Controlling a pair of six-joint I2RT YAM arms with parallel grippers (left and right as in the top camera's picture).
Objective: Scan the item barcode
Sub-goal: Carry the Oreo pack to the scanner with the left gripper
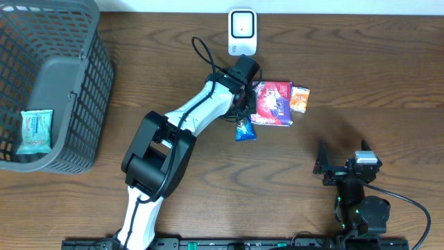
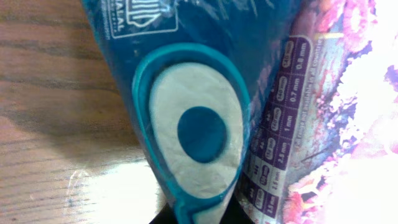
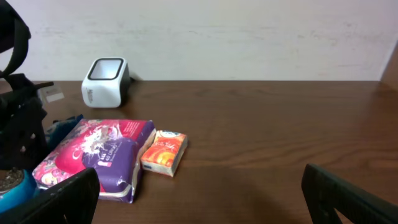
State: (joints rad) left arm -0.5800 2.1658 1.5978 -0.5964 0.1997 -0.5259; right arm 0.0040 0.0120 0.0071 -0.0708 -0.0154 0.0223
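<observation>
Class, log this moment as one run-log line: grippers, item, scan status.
left gripper: shut on blue packet | right gripper: open, empty | scan: packet not yet at scanner

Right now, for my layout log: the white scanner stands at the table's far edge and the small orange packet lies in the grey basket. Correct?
No: the orange packet lies on the table beside the pink and purple pack, not in the grey basket. The overhead view shows it. The rest holds.

The left arm (image 1: pixel 201 107) is clad in white shells with black joints, a black cable (image 1: pixel 202 48) looped farthest from the base rail (image 1: pixel 229 244). The right arm (image 1: pixel 361 205) and right claw (image 3: pixel 199 177) are mostly black.
</observation>
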